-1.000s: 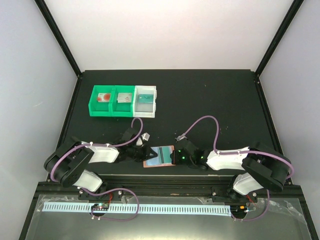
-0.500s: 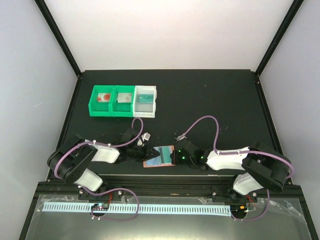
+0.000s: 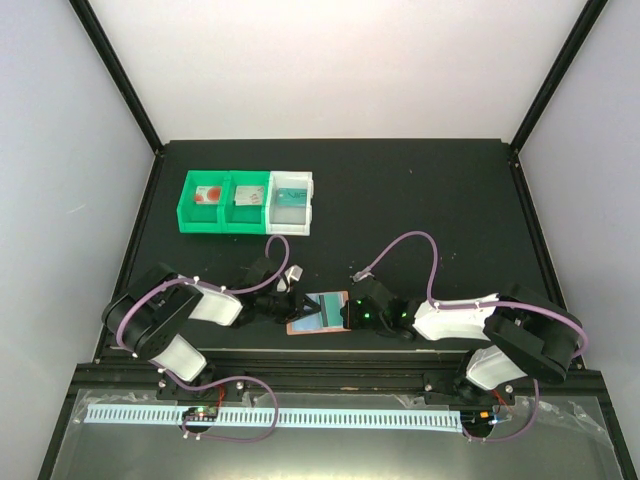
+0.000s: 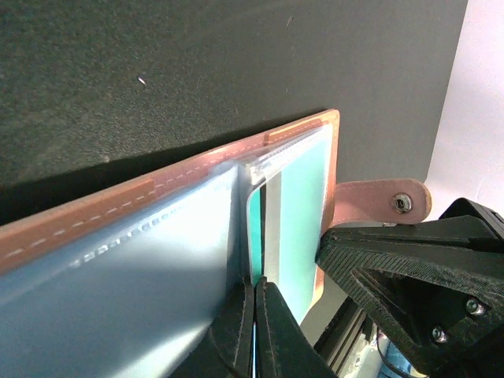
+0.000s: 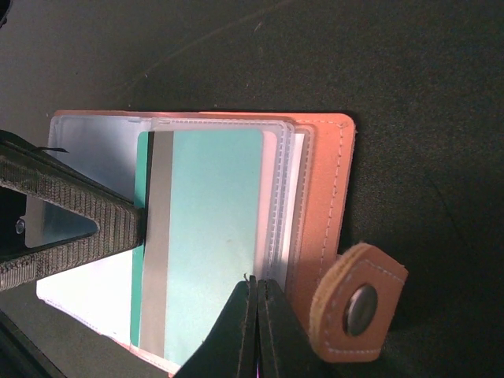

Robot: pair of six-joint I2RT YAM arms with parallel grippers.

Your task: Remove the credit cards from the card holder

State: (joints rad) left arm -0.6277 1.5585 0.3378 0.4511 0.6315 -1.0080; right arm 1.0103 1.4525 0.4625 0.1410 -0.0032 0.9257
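The salmon-pink card holder lies open near the table's front edge, between the two grippers. A teal card with a grey stripe sits in its clear pocket; it also shows in the left wrist view. My left gripper is shut, pinching the teal card's left edge; in the top view it is at the holder's left side. My right gripper is shut on the holder's clear sleeve edge, beside the snap tab. The holder's pink rim lies flat on the table.
Two green bins and a white bin stand at the back left. They hold a white card with a red disc, a grey card and a teal card. The table's front rail runs just in front of the holder.
The left arm has shifted slightly right and its gripper has stayed at the holder's left side. The right arm and the holder have not visibly moved.
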